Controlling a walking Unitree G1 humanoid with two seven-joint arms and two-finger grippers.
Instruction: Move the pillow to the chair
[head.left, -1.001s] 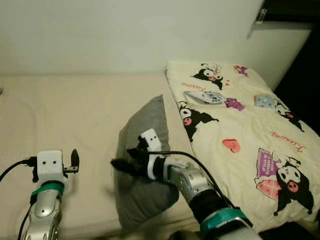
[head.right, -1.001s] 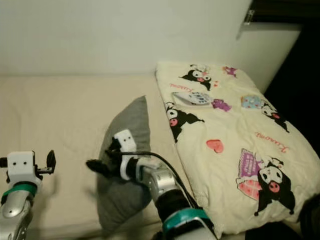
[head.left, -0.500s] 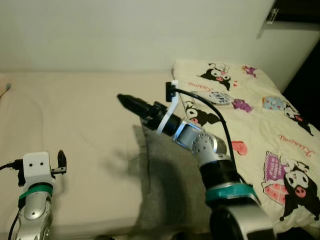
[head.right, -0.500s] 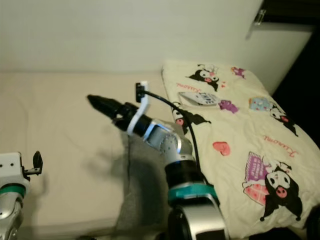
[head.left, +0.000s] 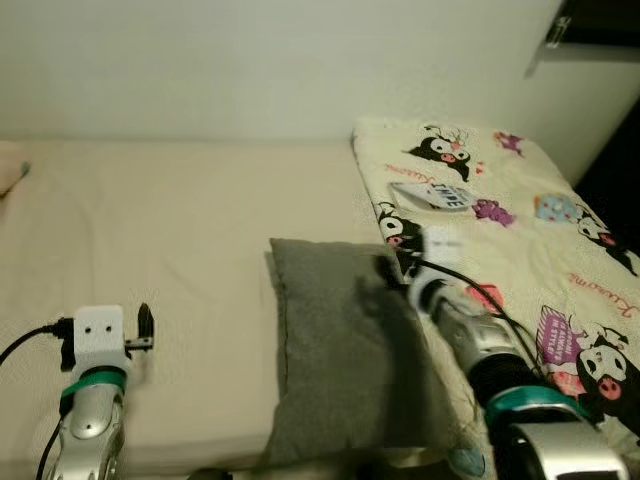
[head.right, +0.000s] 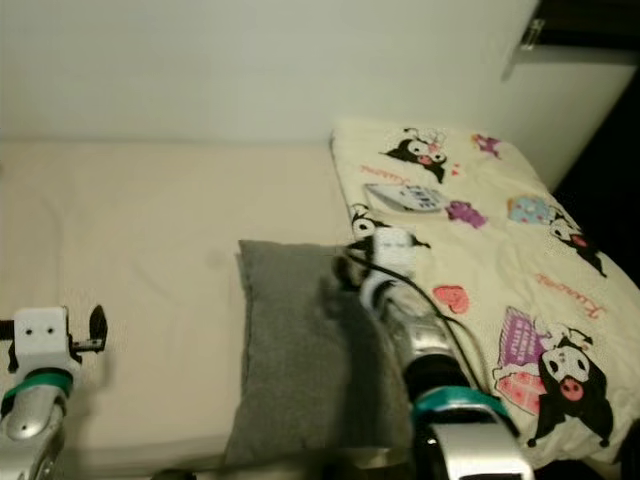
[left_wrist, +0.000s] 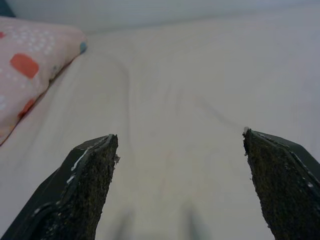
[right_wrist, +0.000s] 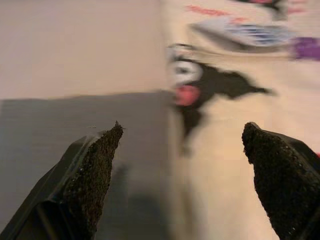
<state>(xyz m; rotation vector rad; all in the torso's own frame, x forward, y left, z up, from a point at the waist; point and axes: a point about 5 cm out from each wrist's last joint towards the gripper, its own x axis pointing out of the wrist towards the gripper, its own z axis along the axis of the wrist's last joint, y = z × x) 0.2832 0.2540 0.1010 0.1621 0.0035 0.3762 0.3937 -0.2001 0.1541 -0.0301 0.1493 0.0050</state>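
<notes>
The grey pillow lies flat on the beige bed sheet, close to the near edge. My right gripper hovers low over the pillow's far right corner, beside the quilt. In the right wrist view this gripper is open and holds nothing, one finger over the grey pillow and the other over the quilt. My left gripper stays low at the near left, apart from the pillow. In the left wrist view the left gripper is open over bare sheet.
A cream quilt printed with cartoon figures covers the right side of the bed. A pink patterned pillow lies at the far left. A pale wall runs behind the bed, and a dark gap lies at the right.
The pillow, standing on edge a second ago, now lies flat. My right arm swung up over the bed, then came down to the pillow's far right corner. The left arm barely moved.
</notes>
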